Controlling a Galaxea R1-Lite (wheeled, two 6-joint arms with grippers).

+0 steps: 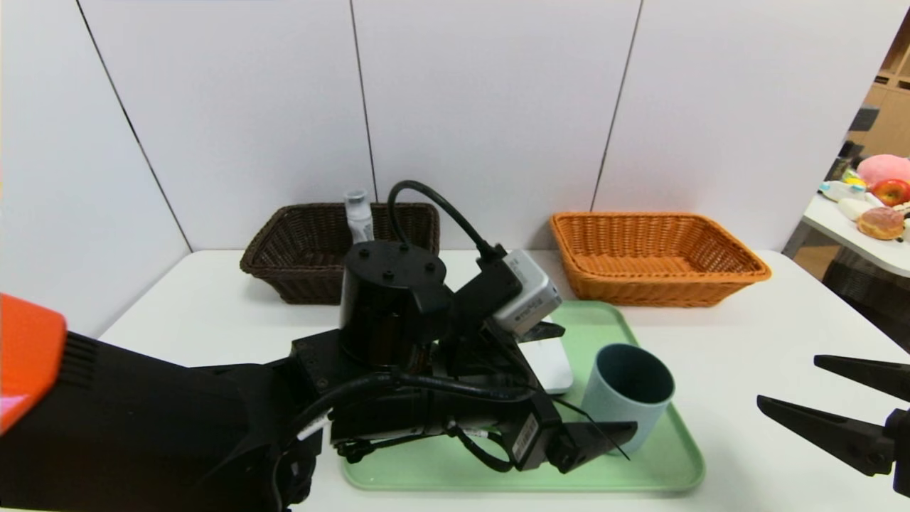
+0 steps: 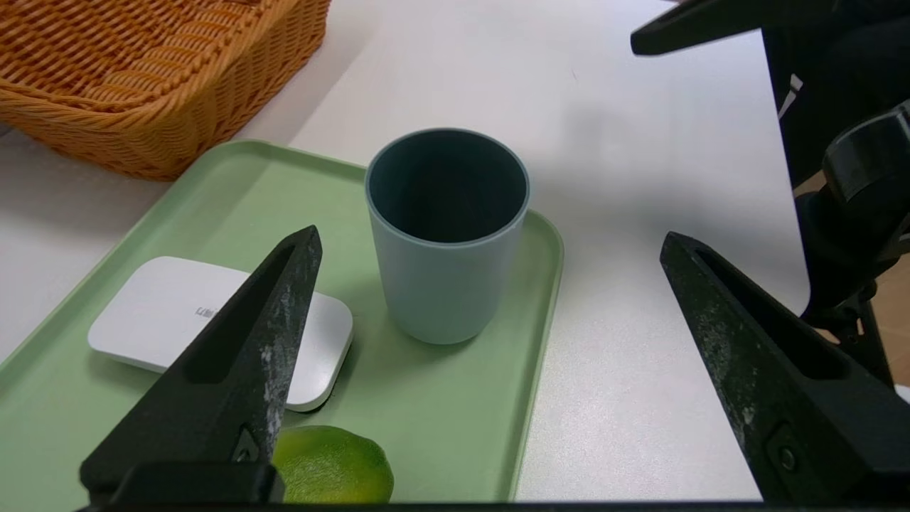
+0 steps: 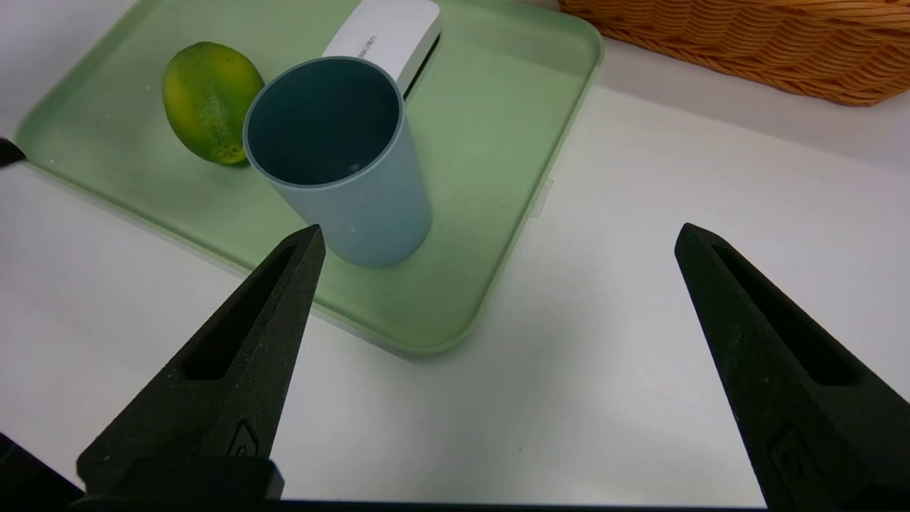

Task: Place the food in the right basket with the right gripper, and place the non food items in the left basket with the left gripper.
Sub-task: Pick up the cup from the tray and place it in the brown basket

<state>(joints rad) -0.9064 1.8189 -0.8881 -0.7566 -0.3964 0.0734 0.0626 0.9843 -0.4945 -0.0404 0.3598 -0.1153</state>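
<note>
- Left gripper over the green tray, pointing toward the robot's right; jaws wide, holding nothing. Grey-blue cup sits just beyond its tips, between their lines in the left wrist view, not touched.
- Cup upright on tray's right part, near that edge, mouth open to the top.
- White case flat on tray, just beside cup, partly hidden by the arm in head view.
- Lime on tray nr cup & case; hidden behind the left arm in head view.
- Clear bottle stands upright in the left basket, dark brown, at surface's back left.
- Right basket, orange-tan, at back right, just behind tray; nothing seen in it.
- Right gripper off to tray's right over bare white surface; jaws wide, holding nothing.
- Side table far right w/ apple & doughnut.
</note>
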